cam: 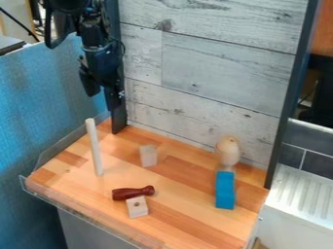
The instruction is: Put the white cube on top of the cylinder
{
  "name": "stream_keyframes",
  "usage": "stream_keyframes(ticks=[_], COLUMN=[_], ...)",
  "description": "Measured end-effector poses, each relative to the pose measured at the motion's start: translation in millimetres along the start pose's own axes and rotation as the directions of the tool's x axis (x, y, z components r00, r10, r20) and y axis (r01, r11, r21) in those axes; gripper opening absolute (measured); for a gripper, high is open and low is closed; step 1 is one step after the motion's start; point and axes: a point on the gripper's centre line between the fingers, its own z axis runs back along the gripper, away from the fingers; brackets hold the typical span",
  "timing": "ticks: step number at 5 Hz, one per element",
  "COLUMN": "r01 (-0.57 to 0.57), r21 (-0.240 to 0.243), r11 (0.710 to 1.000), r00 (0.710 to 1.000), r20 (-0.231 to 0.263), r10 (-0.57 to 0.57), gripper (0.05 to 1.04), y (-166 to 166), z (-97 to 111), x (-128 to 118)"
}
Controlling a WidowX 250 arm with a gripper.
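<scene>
Aloft | gripper (102, 93) | jaws spread wide | apart from upright rod (95, 148)

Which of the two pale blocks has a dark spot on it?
The front block, beside the red handle. The back block shows no such spot.

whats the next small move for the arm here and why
Probably bring the gripper across to above the pale block, clear of the upright rod: it hangs empty at the view's upper left, while the block sits on the wooden board with nothing on top.
</scene>
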Motion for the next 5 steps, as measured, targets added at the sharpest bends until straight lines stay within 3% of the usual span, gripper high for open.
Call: stream_keyframes(ticks=[1,3,4,5], r01=[0.001,0.080,0.165,0.280], r21=[-0.029,-0.065,-0.115,-0.116], r11=[1.000,0.995,0.980,0.953], r00=[1.000,0.997,0.986,0.959], r20=[-0.027,0.014,0.044,0.071], r10=[-0.001,-0.079,-0.161,-0.273], gripper=[0.999,0.999,0.999,0.999], y=[-4.2,-10.7,-17.1,-19.0], z=[-16.0,-25.6,-33.6,-39.8], x=[-4.0,17.7,24.5,26.1])
